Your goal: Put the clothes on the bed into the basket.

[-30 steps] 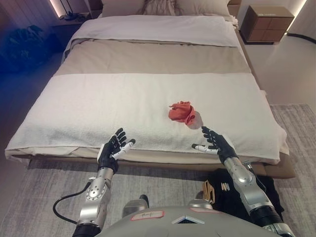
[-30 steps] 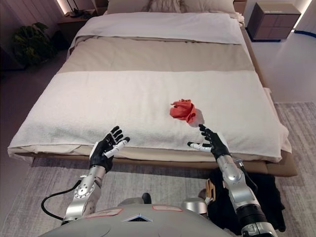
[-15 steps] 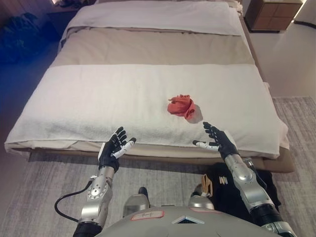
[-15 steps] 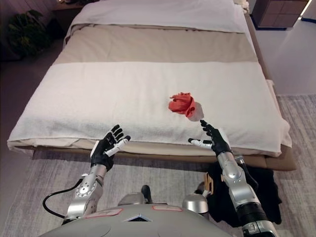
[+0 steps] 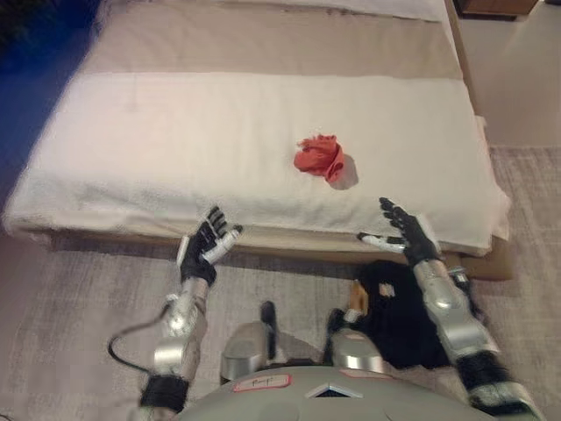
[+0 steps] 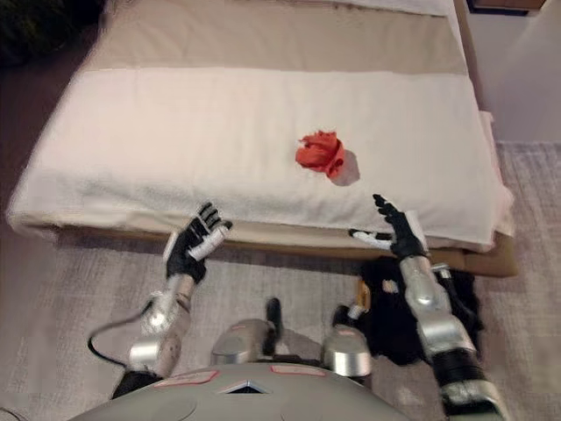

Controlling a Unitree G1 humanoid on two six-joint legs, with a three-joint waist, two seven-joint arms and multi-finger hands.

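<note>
As it lies bunched on the bed, the one garment in view is entered first.
Item: red cloth [image 5: 319,157], crumpled in a small heap on the white blanket [image 5: 175,140], right of centre, near the foot edge.
Handling: likely light, soft, limp; pinch the raised folds on top.
Left hand [image 5: 205,248]: fingers spread, empty, at the bed's edge.
Right hand [image 5: 405,231]: fingers spread, empty, short of the cloth.
Basket: dark bag-like shape [image 5: 394,307] on the grey rug [image 5: 79,324], possibly it; cannot tell.
</note>
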